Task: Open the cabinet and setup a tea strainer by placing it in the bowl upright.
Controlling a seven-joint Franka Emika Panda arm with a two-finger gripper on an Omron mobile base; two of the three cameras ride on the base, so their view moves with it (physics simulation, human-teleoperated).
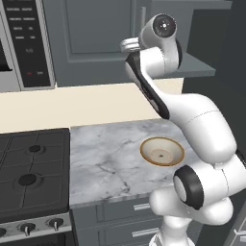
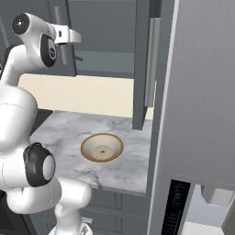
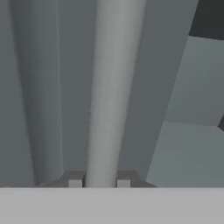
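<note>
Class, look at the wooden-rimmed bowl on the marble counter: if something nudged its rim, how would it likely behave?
The bowl is shallow and wide, so it would probably slide rather than tip. The marble counter looks smooth, so it may slip easily. Its rim looks rigid, so it likely would not flex.

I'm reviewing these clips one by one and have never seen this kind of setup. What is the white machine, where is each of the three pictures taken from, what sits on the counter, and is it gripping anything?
This is a rendered kitchen. The white machine is a robot arm on a base that can drive. Two cameras ride on that base, behind the arm to its left and right. The third sits on the hand and looks along the gripper. On the marble counter stands a wood-rimmed bowl. Above it hangs a dark grey cabinet; its right door stands open. The gripper is shut on the silver bar handle of the left door.
</note>
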